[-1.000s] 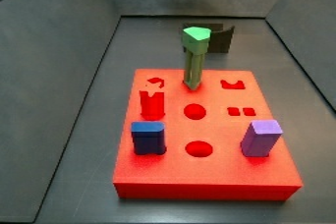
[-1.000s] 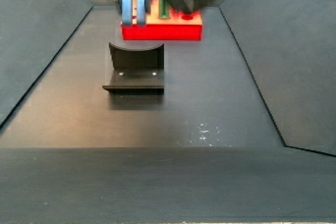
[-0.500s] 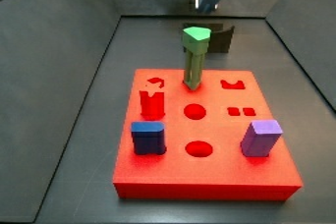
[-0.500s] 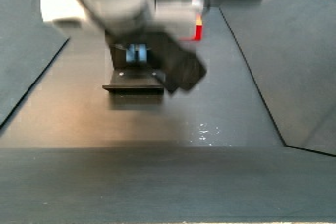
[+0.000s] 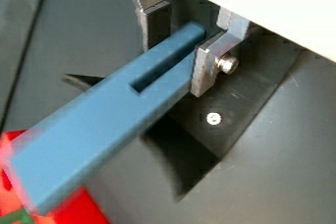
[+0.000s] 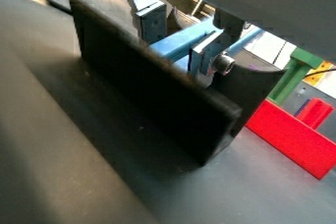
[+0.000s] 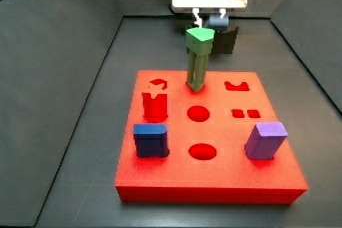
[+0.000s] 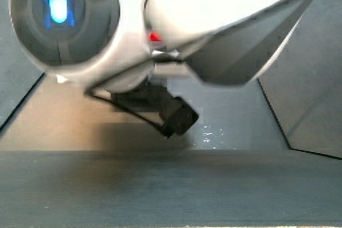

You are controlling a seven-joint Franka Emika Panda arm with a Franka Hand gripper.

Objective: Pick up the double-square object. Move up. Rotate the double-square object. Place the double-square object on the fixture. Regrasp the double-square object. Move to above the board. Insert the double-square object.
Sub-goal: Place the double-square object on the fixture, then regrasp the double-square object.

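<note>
Behind the large flat bright-red board (image 7: 207, 137), toward twelve o'clock in a side view, the white arm's two-finger gripper (image 7: 210, 17) hangs low over the small dark grey-black bracket fixture (image 7: 227, 40). In both wrist views its flat silver fingers (image 5: 214, 59) are closed on one end of the long slate-blue grooved double-square object (image 5: 112, 110), which slants just above the fixture's upright wall (image 6: 151, 85). A tall green peg (image 7: 198, 60) stands on the board.
</note>
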